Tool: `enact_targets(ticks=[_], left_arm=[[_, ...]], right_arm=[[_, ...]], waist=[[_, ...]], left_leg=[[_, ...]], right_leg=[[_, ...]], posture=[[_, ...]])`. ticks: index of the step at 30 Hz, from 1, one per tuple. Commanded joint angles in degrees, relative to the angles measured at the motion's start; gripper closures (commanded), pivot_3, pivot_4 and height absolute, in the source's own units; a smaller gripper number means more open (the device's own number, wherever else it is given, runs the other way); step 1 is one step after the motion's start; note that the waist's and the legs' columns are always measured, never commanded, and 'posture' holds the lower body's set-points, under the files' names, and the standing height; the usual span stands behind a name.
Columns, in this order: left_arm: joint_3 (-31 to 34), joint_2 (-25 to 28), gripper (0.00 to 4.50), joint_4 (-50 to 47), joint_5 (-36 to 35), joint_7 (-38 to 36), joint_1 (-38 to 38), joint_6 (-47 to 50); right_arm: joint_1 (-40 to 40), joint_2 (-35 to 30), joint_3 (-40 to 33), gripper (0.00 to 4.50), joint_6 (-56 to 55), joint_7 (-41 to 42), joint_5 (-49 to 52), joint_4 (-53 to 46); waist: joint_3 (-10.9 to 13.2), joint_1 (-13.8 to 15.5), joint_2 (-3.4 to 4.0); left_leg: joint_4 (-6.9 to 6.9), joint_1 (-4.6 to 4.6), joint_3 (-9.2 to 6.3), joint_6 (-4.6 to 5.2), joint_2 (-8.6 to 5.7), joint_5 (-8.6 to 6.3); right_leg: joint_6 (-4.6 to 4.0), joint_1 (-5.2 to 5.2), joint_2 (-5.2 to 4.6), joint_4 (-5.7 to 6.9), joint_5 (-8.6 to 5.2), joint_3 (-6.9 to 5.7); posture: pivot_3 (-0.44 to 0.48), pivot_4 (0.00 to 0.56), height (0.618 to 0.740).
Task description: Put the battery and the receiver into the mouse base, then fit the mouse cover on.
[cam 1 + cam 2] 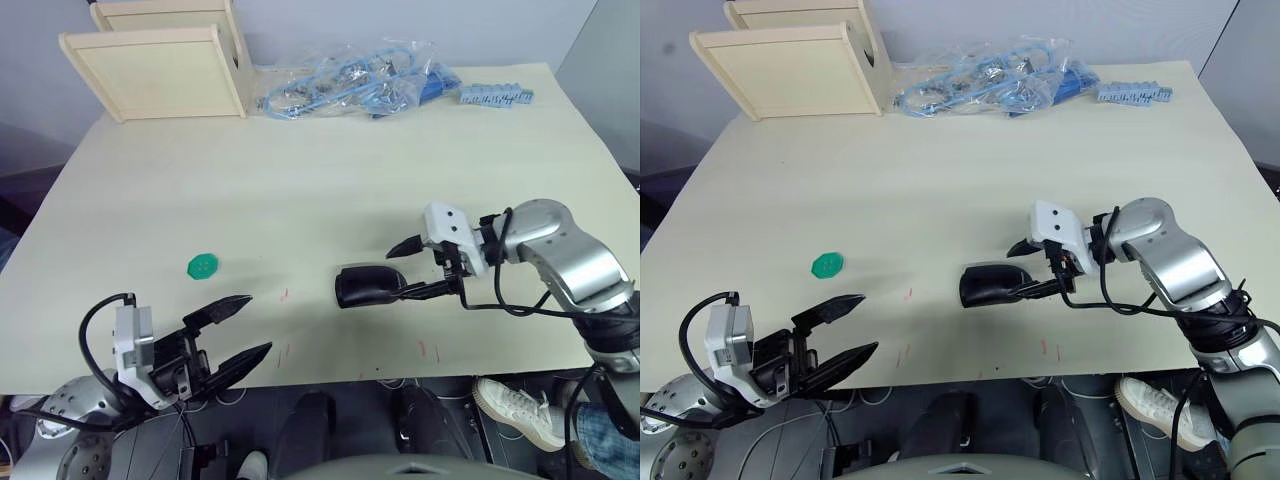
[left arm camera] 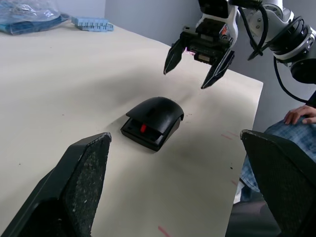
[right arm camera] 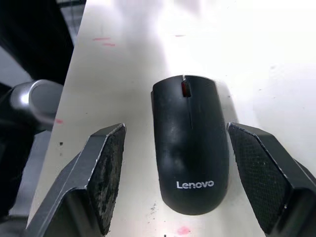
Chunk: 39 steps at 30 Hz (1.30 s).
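My right hand [image 1: 413,268] hangs spread just behind the mouse, one finger to each side of its rear end and neither one touching it. The mouse cover [image 3: 190,148] sits on the mouse base [image 2: 143,134], near the front-middle of the tabletop [image 1: 330,160]; from my left wrist view I see the red scroll wheel under the cover's front lip, and the cover looks seated, though I cannot tell whether it has clicked fully home. I see no battery or receiver lying loose, so I judge them to be inside. The mouse is light, stiff plastic with a smooth, rounded back, so I expect it to skid on the tabletop or slip out of a shallow pinch. If I take it, I would close on the two long flanks, low down near the base, rather than on the curved top. My left hand [image 1: 245,327] is spread and empty at the near edge, well apart from the mouse, with a green toothed disc [image 1: 203,264] lying just beyond it
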Motion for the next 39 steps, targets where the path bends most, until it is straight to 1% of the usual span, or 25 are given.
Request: enact_targets(ticks=[1, 2, 3, 5, 6, 9, 21, 22, 24, 25, 39], left_arm=[[-0.04, 0.82, 0.0, -0.4, -0.47, -0.65, -0.2, 0.06], [-0.03, 1.02, 0.0, -0.32, -0.57, -0.74, -0.4, 0.21], [-0.01, 1.25, 0.0, -0.24, -0.66, -0.86, -0.59, 0.35], [0.09, 1.7, 0.0, -0.04, -0.83, -1.04, -0.98, 0.62], [0.14, 1.88, 0.0, 0.04, -0.91, -1.12, -1.14, 0.73], [0.16, 2.44, 0.0, 0.01, -1.05, -1.3, -1.58, 1.14], [0.91, 3.29, 0.0, -0.97, -1.54, -1.59, -1.49, 2.3], [1.06, 3.39, 0.0, -1.15, -1.62, -1.54, -1.42, 2.42], [1.32, 3.57, 0.0, -1.32, -1.69, -1.55, -1.31, 2.56], [1.43, 3.64, 0.0, -1.33, -1.76, -1.59, -1.26, 2.6], [1.36, 3.49, 0.0, -1.19, -1.29, -1.75, -1.12, 2.26]], right_arm=[[3.2, 0.98, -4.04, 1.08, -3.94, -2.04, 2.25, -2.1], [5.64, 3.7, -6.46, 1.08, -7.19, -3.44, 4.19, -1.68], [7.59, 4.47, -7.17, 1.08, -10.78, -2.37, 5.1, -1.26], [9.51, 4.66, -7.97, 1.08, -10.7, -0.15, 7.51, -0.4], [9.4, 4.52, -7.94, 1.08, -8.66, -0.12, 8.32, 0.28], [9.17, 5.61, -7.71, 1.08, -11.38, -0.5, 7.73, 4.53], [9.33, 8.96, -4.51, 1.08, -20.05, 1.19, 4.23, 14.52], [9.19, 9.1, -4.28, 0.82, -20.75, 1.39, 3.79, 15.52], [8.9, 9.45, -4.03, 0.49, -22.1, 1.28, 2.95, 16.79], [8.8, 9.66, -4.0, 0.04, -22.63, 1.05, 2.65, 17.13], [8.07, 9.93, -2.84, 0.04, -27.14, 1.22, -1.37, 20.84]], waist=[[0.0, 0.0, 0.0], [0.0, 0.02, -0.01], [-0.04, 0.05, -0.07], [-0.02, 0.06, -0.03], [-0.01, 0.05, -0.03], [-0.02, -0.07, -0.04], [-0.01, -0.09, -0.03], [-0.01, -0.08, -0.03], [-0.01, -0.09, -0.03], [-0.01, -0.09, -0.03], [-0.01, -0.1, -0.03]], left_leg=[[0.0, 0.0, 0.0, 0.0, 0.0, 0.0], [0.0, -0.01, 0.01, 0.0, 0.0, 0.0], [0.0, -0.01, 0.01, 0.0, 0.0, 0.0], [-0.01, -0.01, 0.02, 0.0, 0.0, 0.0], [-0.01, -0.01, 0.01, 0.0, 0.01, 0.0], [0.02, 0.05, 0.05, 0.0, 0.01, 0.0], [0.0, 0.07, 0.04, 0.0, 0.01, 0.0], [0.0, 0.08, 0.03, 0.0, 0.01, 0.0], [0.0, 0.08, 0.03, 0.0, 0.02, 0.0], [0.0, 0.08, 0.03, 0.0, 0.02, 0.0], [0.0, 0.08, 0.03, 0.0, 0.01, 0.0]], right_leg=[[0.0, 0.0, 0.0, 0.0, 0.0, 0.0], [0.0, 0.0, 0.0, 0.0, 0.0, 0.01], [0.0, 0.0, 0.0, 0.0, 0.0, 0.01], [0.0, 0.02, 0.03, 0.0, 0.0, -0.01], [0.01, 0.02, 0.02, 0.0, 0.0, 0.0], [0.02, 0.05, 0.01, 0.01, 0.01, 0.07], [0.01, 0.06, 0.05, 0.03, 0.01, 0.08], [0.01, 0.06, 0.05, 0.03, 0.0, 0.08], [0.01, 0.06, 0.05, 0.03, 0.0, 0.08], [0.01, 0.06, 0.05, 0.03, 0.0, 0.08], [0.01, 0.06, 0.05, 0.04, 0.01, 0.09]], posture=[[0.0, 0.15, 0.74], [0.0, 0.15, 0.74], [0.0, 0.15, 0.74], [0.0, 0.15, 0.74], [0.0, 0.15, 0.74], [0.0, 0.15, 0.74], [0.0, 0.15, 0.74], [0.0, 0.15, 0.74], [0.0, 0.15, 0.74], [0.0, 0.15, 0.74], [0.0, 0.15, 0.74]])
